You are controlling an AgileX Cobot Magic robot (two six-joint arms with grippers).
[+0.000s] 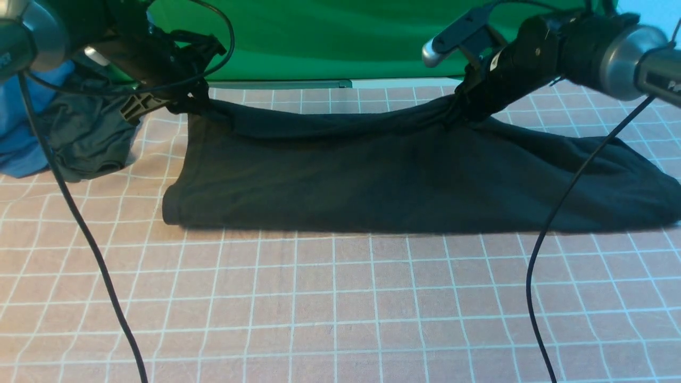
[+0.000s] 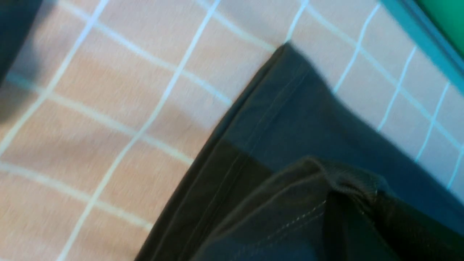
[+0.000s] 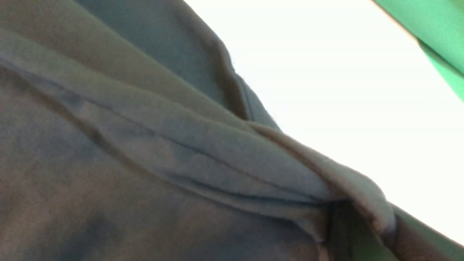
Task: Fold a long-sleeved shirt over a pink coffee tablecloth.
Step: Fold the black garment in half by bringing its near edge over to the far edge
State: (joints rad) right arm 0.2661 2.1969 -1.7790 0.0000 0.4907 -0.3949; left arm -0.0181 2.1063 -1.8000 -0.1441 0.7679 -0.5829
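The black long-sleeved shirt point(image 1: 372, 175) lies across the pink coffee tablecloth point(image 1: 340, 303), its far edge lifted at two spots. My left gripper point(image 1: 194, 101) is shut on the shirt's far left corner, well above the cloth. My right gripper point(image 1: 460, 109) is shut on the far edge further right, pulling the fabric up into a peak. In the left wrist view a stitched hem point(image 2: 253, 127) runs down to the fingers, bunched where it is pinched point(image 2: 344, 185). The right wrist view is filled with gathered shirt fabric point(image 3: 181, 156) drawn into the grip point(image 3: 348, 214).
A dark grey garment point(image 1: 90, 138) and a blue garment point(image 1: 21, 138) are heaped at the far left. A green cloth point(image 1: 330, 37) hangs along the back. Black cables point(image 1: 85, 234) droop from both arms over the tablecloth in front.
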